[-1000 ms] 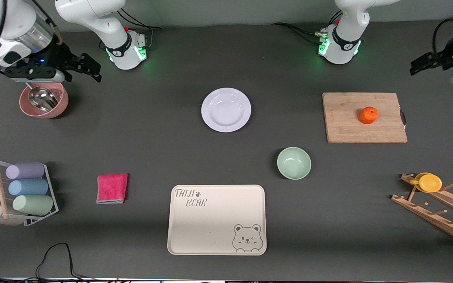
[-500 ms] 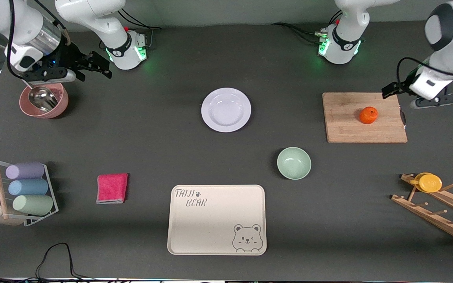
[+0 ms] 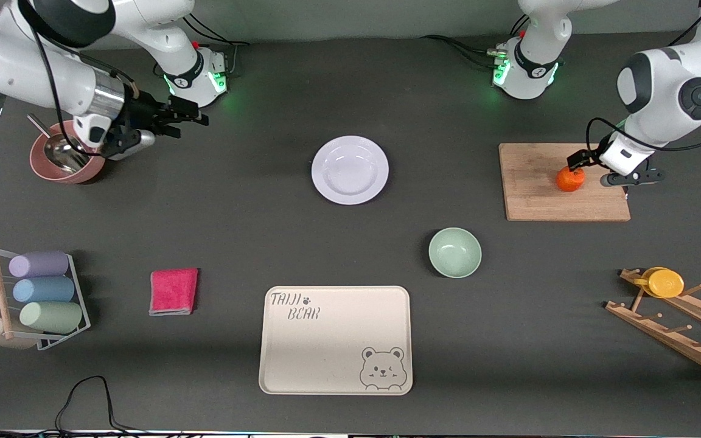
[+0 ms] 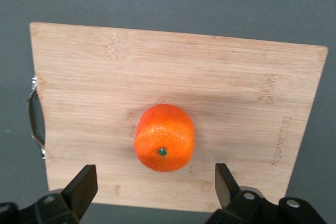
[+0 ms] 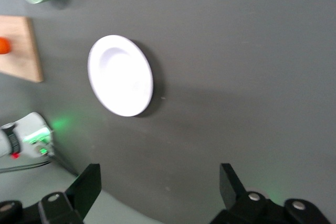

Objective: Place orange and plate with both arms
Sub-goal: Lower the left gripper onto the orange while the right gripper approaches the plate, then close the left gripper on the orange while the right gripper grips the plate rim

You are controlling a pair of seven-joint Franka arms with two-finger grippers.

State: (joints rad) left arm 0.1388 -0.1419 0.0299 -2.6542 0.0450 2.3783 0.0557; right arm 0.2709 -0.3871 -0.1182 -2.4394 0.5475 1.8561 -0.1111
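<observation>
Orange [image 4: 165, 137] rests on cutting board [image 4: 173, 114], under left gripper [image 4: 155, 184], jaws spread, nothing grasped. Firm, round, likely to roll; best pinched across its middle. Plate [image 3: 350, 170] lies mid-table: stiff, thin rim, probably slick. Right gripper [image 5: 157, 187] hangs released over table, well apart from plate.

Dark table [image 3: 235, 231] (matte) carries plate [image 3: 350, 170], cutting board [image 3: 533, 188], tray [image 3: 335, 340], bowl [image 3: 454, 252].

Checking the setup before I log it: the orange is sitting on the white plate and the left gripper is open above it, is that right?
Not quite. The orange sits on the wooden cutting board, not on the plate, which lies bare toward the table's middle. The left gripper is indeed open above the orange, as the left wrist view shows.
</observation>
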